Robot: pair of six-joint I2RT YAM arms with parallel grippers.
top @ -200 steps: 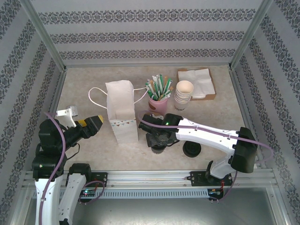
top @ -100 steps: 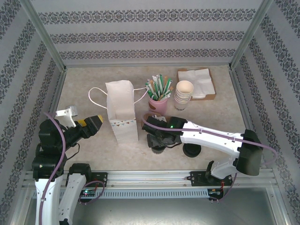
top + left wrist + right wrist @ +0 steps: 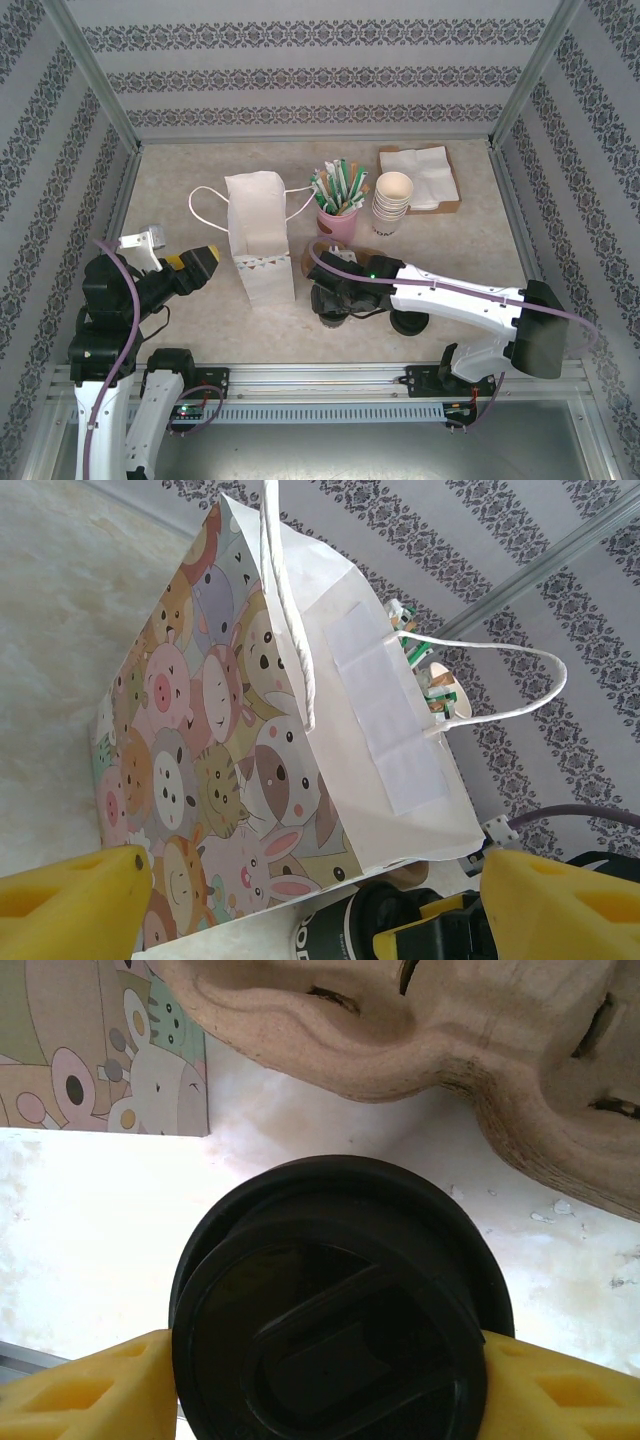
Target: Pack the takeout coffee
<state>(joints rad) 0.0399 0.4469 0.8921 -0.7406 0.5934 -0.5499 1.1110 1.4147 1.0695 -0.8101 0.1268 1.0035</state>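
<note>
Your right gripper [image 3: 335, 297] clenched on takeout coffee [image 3: 330, 1310], lower centre of top view, right of paper bag [image 3: 258, 240]. Right wrist view gives lid [image 3: 345, 1360], yellow pads [image 3: 80, 1390] touching both sides. Left gripper [image 3: 315, 920] released, empty, facing bag.

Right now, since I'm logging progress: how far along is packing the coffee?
Done: the right gripper has its fingers against both sides of the takeout coffee. In hand: that grip, with the cup outside the paper bag. Left: lift it into the bag; the left gripper is open.
</note>
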